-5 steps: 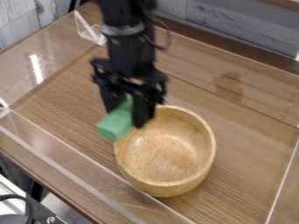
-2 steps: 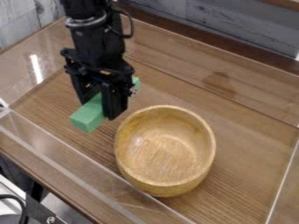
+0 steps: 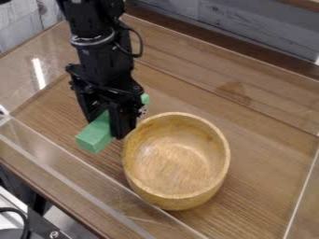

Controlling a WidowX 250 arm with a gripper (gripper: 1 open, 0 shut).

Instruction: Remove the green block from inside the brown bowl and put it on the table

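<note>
The green block (image 3: 93,135) hangs tilted just left of the brown bowl (image 3: 177,159), its lower end close to or touching the table (image 3: 249,93); I cannot tell which. My gripper (image 3: 110,119) points straight down and is shut around the block's middle, which the black fingers partly hide. The bowl sits upright with nothing inside it, and the gripper stands just outside its left rim.
Clear acrylic walls (image 3: 75,182) edge the table on the front and left sides. The black arm (image 3: 97,37) rises from the gripper toward the top left. Open wood surface lies left of the bowl and behind it.
The gripper has carried the green block leftward, away from the bowl's rim, and slightly lower toward the table. The bowl has stayed where it was.
</note>
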